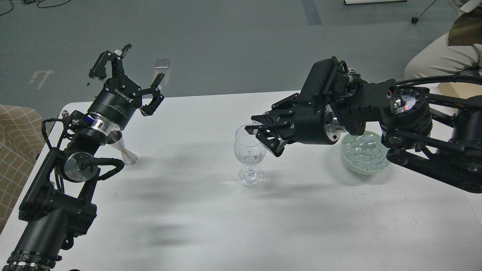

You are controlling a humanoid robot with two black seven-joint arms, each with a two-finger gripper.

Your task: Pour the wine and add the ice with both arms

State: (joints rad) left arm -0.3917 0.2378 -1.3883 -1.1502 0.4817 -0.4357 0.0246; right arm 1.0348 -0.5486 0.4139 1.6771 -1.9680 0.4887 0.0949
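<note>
Glass (249, 156) upright mid-table, stem vertical, mouth up, a little clear content low in the bowl. Right gripper (260, 135) at its rim, fingers close together, pointing left; whether anything is pinched cannot be told. Ice (364, 153) heaped in a green bowl (348, 160) just right, under that arm. Left gripper (130, 81) raised, fingers spread wide, "ROBOTIQ" on its body. Metal jigger (126, 153) beneath. Table (226, 226) front bare.

white table (188, 226) carries stemmed glass (249, 156), green bowl (348, 162), metal jigger (124, 150).
</note>
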